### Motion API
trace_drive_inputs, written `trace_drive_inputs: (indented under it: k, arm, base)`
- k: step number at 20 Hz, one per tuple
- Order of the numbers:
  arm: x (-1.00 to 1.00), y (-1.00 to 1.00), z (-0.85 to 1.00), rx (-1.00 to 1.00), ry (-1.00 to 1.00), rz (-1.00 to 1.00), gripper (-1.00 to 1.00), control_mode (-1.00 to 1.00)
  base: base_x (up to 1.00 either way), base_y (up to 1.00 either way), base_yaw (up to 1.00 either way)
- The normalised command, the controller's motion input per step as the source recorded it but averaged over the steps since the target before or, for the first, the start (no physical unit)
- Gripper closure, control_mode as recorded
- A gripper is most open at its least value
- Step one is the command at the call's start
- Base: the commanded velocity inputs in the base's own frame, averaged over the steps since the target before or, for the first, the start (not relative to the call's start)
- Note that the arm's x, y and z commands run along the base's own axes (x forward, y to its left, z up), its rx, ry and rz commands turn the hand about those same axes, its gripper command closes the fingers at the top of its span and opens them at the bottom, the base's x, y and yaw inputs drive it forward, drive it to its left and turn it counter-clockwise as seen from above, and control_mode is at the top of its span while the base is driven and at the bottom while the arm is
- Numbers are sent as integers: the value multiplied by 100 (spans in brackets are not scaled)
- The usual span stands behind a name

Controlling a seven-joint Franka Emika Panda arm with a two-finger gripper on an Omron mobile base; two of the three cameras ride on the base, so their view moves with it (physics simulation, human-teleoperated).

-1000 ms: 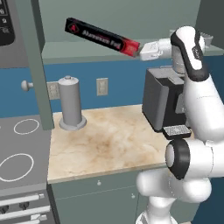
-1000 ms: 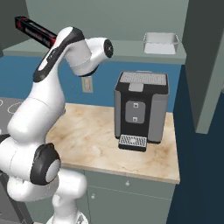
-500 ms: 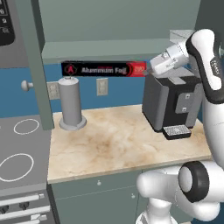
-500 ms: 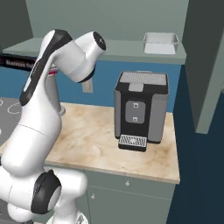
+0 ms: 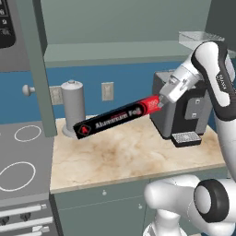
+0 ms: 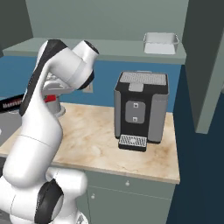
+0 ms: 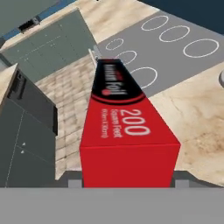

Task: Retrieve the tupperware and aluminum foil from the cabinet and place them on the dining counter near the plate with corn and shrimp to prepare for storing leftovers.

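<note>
We had the long slim black aluminum foil box with the red end [image 5: 117,119] clamped in the hand [image 5: 162,102], gripped at that red end. The box hung in the air over the beige marbled surface [image 5: 133,154], tilted, with the black end lower and out toward the grey stovetop [image 5: 20,156]. It was not touching the surface. Its black end passed in front of the grey cylindrical canister [image 5: 73,107] at the back wall.

From the hand camera, the red end of the foil box [image 7: 127,140] sat right between the fingertips and the black part ran away over the stovetop rings [image 7: 175,39].

The dark grey coffee machine [image 6: 140,109] stood upright on the surface, just to the right of the hand. The small clear shallow plastic tupperware [image 6: 161,43] sat on the shelf of the grey-green wall cabinet [image 6: 105,48], above the coffee machine and well apart from the hand. One cabinet door [image 5: 34,69] stood open at the left.
</note>
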Motion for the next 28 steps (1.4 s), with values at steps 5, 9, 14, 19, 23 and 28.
trace_drive_inputs:
  k: [5, 9, 14, 19, 23, 28]
  arm:
    - [-4, -2, -9, -7, 9, 0, 100, 100]
    - [0, 0, 0, 0, 0, 0, 100, 100]
    - [0, 0, 0, 0, 0, 0, 100, 100]
    - [0, 0, 0, 0, 0, 0, 100, 100]
    - [0, 0, 0, 0, 0, 0, 100, 100]
    - [0, 0, 0, 0, 0, 0, 100, 100]
  base:
    - [-7, -1, 0]
    - [-94, -3, 9]
    - [-88, 36, 51]
    - [-26, 12, 99]
    - [-14, 15, 100]
    - [-3, 56, 87]
